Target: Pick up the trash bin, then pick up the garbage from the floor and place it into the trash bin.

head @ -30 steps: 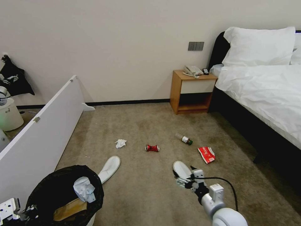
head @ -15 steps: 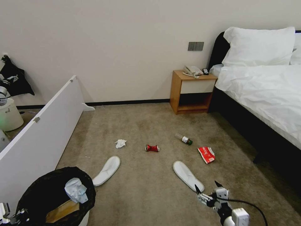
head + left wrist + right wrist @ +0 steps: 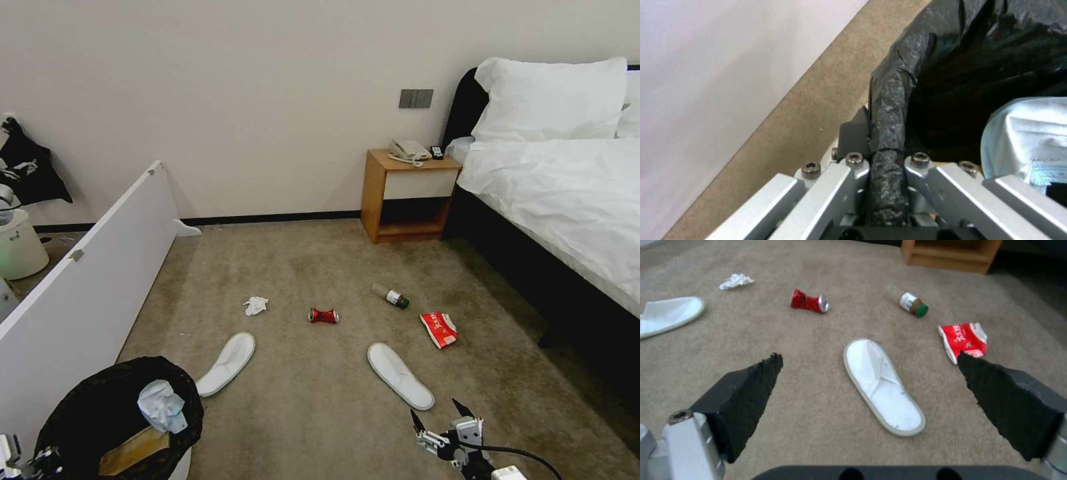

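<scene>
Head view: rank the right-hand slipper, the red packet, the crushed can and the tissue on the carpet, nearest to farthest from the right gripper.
1. Right-hand slipper, just ahead of the open right gripper.
2. Red packet, ahead, toward the bed.
3. Crushed can, centre.
4. Tissue, far left.

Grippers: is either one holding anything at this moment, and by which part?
The left gripper is shut on the trash bin, pinching its bag-covered rim. The right gripper is open and empty.
</scene>
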Motion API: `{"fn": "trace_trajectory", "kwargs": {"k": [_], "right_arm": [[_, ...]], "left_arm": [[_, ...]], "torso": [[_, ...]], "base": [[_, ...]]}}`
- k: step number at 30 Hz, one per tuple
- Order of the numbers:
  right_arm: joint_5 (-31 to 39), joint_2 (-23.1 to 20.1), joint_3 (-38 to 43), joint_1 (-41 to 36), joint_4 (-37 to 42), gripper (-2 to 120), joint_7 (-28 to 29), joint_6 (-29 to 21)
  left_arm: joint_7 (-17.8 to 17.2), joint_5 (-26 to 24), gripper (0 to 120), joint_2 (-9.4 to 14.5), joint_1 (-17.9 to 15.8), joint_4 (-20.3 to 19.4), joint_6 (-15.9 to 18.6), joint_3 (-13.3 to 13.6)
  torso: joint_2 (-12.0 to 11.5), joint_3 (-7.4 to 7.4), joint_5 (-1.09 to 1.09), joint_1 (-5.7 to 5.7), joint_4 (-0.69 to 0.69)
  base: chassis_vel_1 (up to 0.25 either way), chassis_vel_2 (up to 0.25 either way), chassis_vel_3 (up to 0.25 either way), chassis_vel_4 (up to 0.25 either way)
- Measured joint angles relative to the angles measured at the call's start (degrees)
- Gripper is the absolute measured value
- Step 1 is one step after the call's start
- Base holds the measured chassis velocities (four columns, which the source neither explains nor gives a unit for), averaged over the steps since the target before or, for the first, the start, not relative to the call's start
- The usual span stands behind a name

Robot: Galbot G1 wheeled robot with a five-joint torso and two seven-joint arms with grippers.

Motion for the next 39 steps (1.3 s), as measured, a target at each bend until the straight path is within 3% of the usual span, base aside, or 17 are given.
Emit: {"fn": "trace_trajectory", "kwargs": {"k": [39], "right_arm": [[1.50, -0.81, -0.54, 1.54, -1.41, 100, -0.66, 0.25]], "left_arm": [[-0.13, -0.57, 3, 0.45, -0.25, 0.02, 0.00, -0.90]], "torso": [[0.00, 0.00, 0.00, 0.00, 0.00]], "base": [[-0.019, 0.023, 0.021, -0.020]]}}
